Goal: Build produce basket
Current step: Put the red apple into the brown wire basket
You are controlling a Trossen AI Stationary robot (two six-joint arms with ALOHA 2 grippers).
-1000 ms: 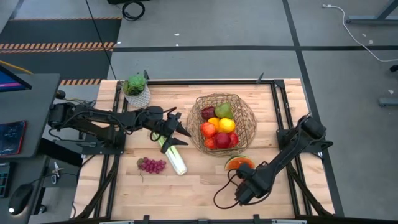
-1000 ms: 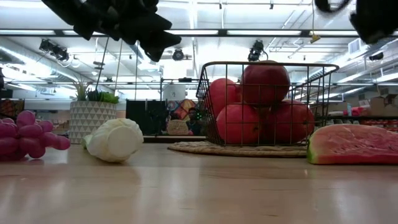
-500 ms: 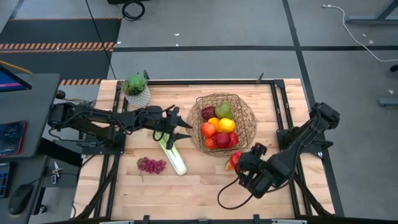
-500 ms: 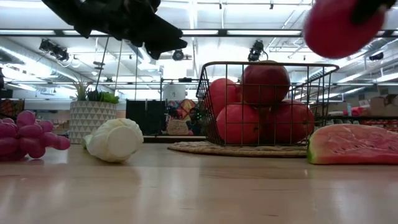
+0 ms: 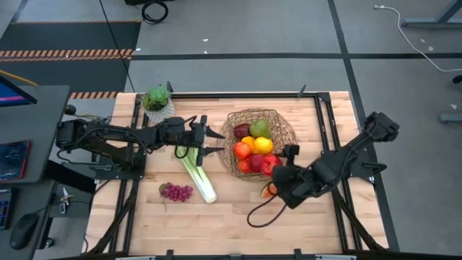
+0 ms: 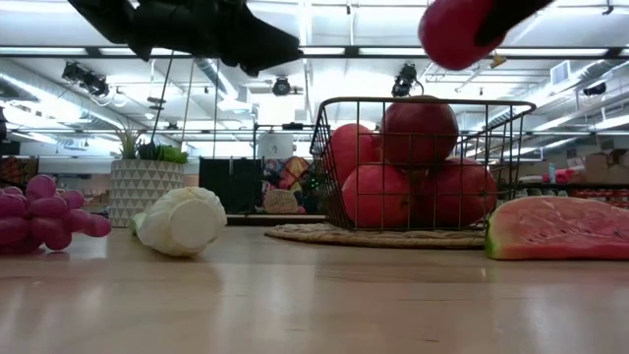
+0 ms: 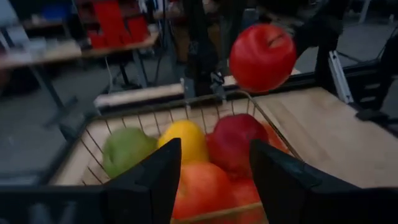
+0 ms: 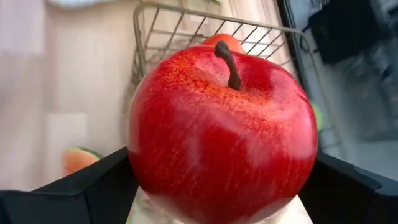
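Observation:
The basket (image 5: 287,137) stands at the table's middle right and holds apples, an orange, a lemon and a green pear. My right gripper (image 5: 277,172) is shut on a red apple (image 5: 271,165) in the air over the basket's near right rim; the low view shows that apple (image 6: 457,29) high up. My left gripper (image 5: 209,141) hovers open and empty just left of the basket, above the leek (image 5: 197,175). The leek and the purple grapes (image 5: 175,191) lie on the table. A watermelon slice (image 6: 555,228) lies near the basket, mostly hidden under my right arm in the high view. My right gripper pinches the red apple between its two fingers, one finger (image 8: 87,193) on each of the apple's opposite sides (image 8: 146,174). The fingers come slanting down from the table's near right. The apple is lifted clear, its stem (image 8: 229,62) end facing the wrist.
A small potted plant (image 5: 157,105) stands at the far left. Black rails (image 5: 325,123) run along the table's left and right edges. A cable (image 5: 260,217) loops from my right arm above the wood. Bare wood lies along the near edge.
My right gripper has risen from the table's near right beside the watermelon slice and gone toward the basket, rolling as it went, with the red apple lifted clear. My left gripper has rolled a little where it hovers beside the basket.

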